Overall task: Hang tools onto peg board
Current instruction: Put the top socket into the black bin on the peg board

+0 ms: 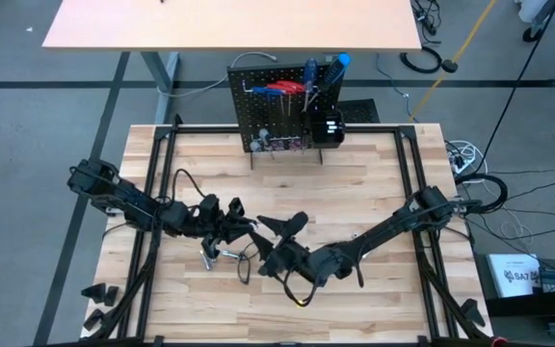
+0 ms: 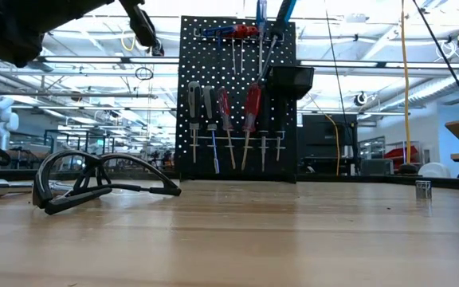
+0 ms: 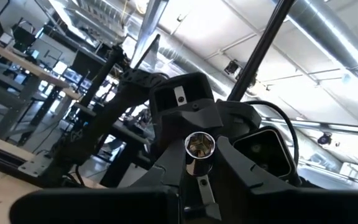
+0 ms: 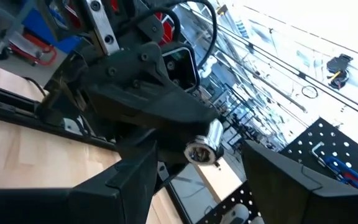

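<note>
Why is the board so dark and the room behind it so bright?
Low view: ceiling lights and windows behind the peg board backlight it, so it shows nearly as a silhouette. Left wrist view: bright ceiling glare, and the silver socket glints. High view: even light, soft shadows.

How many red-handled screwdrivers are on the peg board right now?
3 on the peg board: one lying across the top row, two hanging upright mid-board. Others may be hidden behind the bin.
</note>
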Tool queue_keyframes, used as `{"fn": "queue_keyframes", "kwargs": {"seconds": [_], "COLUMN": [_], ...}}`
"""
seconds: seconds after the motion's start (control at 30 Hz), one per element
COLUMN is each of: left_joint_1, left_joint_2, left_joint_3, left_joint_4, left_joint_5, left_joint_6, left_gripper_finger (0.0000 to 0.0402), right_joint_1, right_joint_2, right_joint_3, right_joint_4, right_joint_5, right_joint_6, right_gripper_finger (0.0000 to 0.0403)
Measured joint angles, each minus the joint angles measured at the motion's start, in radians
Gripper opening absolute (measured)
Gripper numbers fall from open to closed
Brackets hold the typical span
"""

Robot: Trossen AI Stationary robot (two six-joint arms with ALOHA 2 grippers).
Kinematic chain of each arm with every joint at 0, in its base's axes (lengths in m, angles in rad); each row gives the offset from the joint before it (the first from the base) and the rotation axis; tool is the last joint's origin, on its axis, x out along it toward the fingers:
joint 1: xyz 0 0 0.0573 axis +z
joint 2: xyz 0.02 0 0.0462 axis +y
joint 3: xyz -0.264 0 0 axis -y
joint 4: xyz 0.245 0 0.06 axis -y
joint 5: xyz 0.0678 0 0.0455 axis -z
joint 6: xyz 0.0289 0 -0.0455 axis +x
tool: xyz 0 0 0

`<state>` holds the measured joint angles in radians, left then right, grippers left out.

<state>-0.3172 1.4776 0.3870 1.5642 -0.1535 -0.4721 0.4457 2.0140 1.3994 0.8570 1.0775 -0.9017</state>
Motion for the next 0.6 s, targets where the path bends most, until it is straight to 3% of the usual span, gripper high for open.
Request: {"fn": "queue_keyframes", "kwargs": {"seconds": [0.33, 0.6], "left_joint_1": [0.0, 0.001], "left_joint_2": [0.0, 0.0], "left_joint_3": [0.0, 0.0], "left_joint_4": [-0.034, -0.043], "left_joint_5": [-0.008, -0.008], "left_joint_6": [-0.002, 0.002], "left_gripper_finger": [0.0056, 0.0057], "right_joint_1": [-0.013, -0.014], "right_joint_2": [0.0, 0.0], "right_joint_3": [0.0, -0.001], "right_joint_4": [-0.001, -0.01], "right_joint_5": [-0.011, -0.013], "right_joint_6": [-0.005, -0.013], "right_gripper_finger": [0.0219, 0.0145]}}
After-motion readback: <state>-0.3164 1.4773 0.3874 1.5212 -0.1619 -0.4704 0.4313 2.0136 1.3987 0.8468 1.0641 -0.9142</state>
